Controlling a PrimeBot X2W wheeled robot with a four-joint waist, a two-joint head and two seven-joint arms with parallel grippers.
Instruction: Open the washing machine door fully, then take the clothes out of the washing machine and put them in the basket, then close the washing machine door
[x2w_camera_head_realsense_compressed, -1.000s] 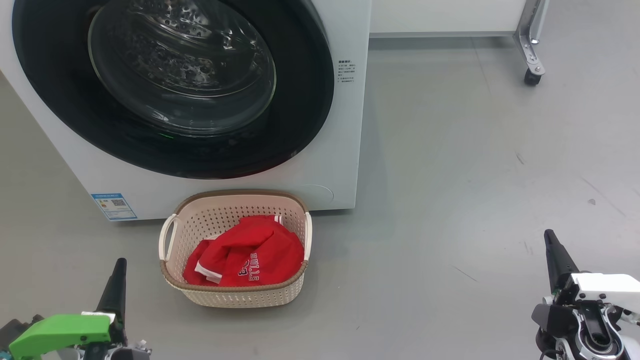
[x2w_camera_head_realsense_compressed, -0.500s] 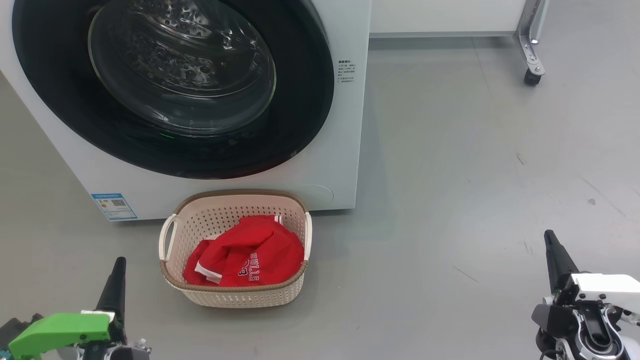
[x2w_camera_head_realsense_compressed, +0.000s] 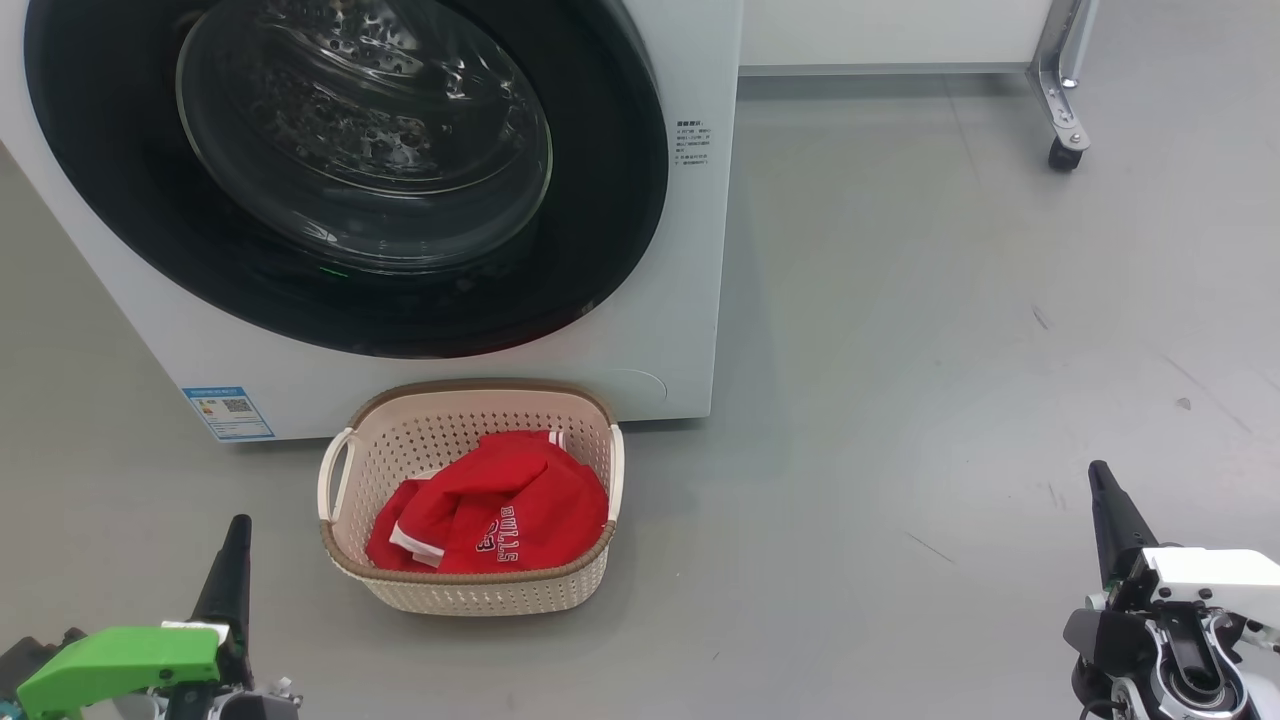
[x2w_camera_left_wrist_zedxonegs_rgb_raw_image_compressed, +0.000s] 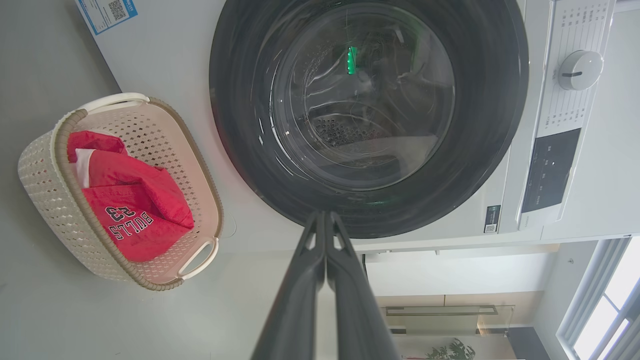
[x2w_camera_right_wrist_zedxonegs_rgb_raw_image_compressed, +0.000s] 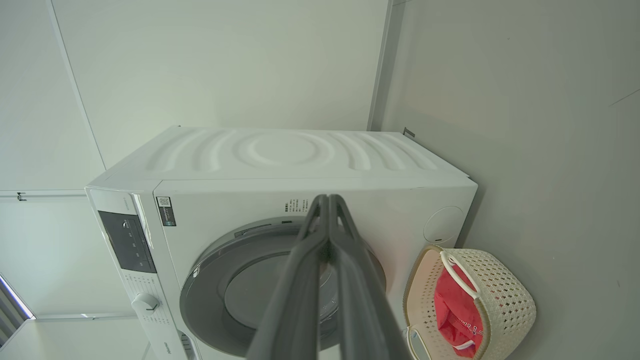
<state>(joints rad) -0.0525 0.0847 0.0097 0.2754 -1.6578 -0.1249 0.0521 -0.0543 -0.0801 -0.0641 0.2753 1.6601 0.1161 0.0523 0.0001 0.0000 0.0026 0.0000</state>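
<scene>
Standing unit: the washing machine (x2w_camera_head_realsense_compressed: 690, 300) is seen on the grey floor (x2w_camera_head_realsense_compressed: 900, 350), with a blue sticker (x2w_camera_head_realsense_compressed: 228, 412) low on its front.
Door: the washing machine door (x2w_camera_head_realsense_compressed: 600, 200) is found shut, its black rim lying flush against the white front. Dimpled steel is seen through the glass.
Basket: the basket (x2w_camera_head_realsense_compressed: 470, 595) is set upright on the floor just in front of the machine, below the door.
Clothes: the clothes (x2w_camera_head_realsense_compressed: 500, 510) are bundled inside the basket, with the "BULLS" lettering turned upward.
Left end effector: the left end effector (x2w_camera_head_realsense_compressed: 238, 535) is held low, to the left of the basket and apart from it. Its fingers (x2w_camera_left_wrist_zedxonegs_rgb_raw_image_compressed: 305, 280) are pressed together and nothing is held.
Right end effector: the right end effector (x2w_camera_head_realsense_compressed: 1100, 480) is held low, well apart from the basket on its right. Its fingers (x2w_camera_right_wrist_zedxonegs_rgb_raw_image_compressed: 300, 280) are pressed together and nothing is held.
Background: a caster wheel (x2w_camera_head_realsense_compressed: 1063, 153) on a metal leg is noted beyond the machine, to its right.
</scene>
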